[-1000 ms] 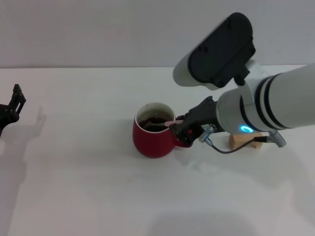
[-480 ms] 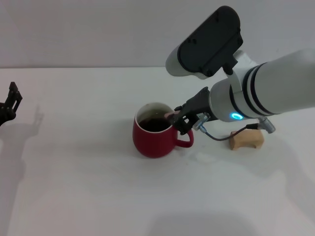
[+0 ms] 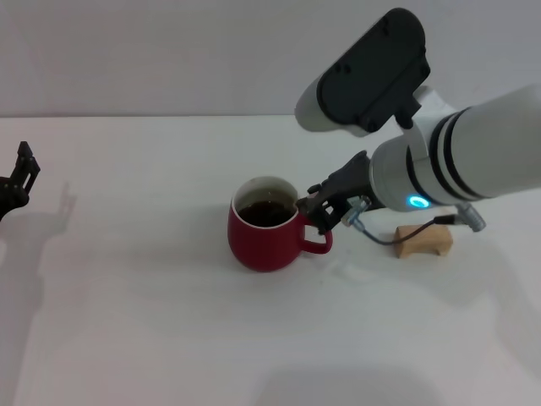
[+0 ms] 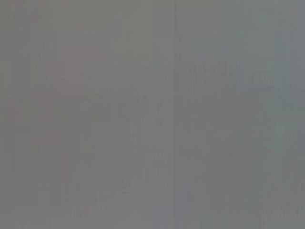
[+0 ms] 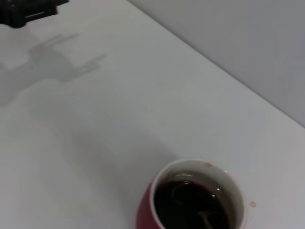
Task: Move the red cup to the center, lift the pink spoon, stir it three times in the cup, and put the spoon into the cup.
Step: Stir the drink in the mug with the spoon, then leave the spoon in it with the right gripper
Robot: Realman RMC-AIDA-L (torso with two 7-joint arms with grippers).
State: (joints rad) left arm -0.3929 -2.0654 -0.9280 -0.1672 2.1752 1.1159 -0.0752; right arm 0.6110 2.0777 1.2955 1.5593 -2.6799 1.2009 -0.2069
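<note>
Right gripper (image 3: 319,211) sits just right of the cup (image 3: 264,237), over its handle and level with the rim. Fingers dark and bunched; can't tell if they're apart or closed on anything. A bit of pink visible at the tips.

Cup upright on the table (image 3: 152,321), handle toward the gripper, dark liquid inside. Right wrist view: cup (image 5: 190,200) seen from above, white inner wall, with a faint metallic spoon (image 5: 206,220) bowl and neck sunk in the liquid. Handle of the spoon barely visible in either view, so can't say how it leans.

Wooden block (image 3: 424,240) lies right of the cup, past the gripper, under the right forearm; a cable runs across it.

Left gripper (image 3: 17,182) is well left of the cup, at the table's far left edge, fingers apart, holding nothing. Left wrist view is a flat grey, no detail.
</note>
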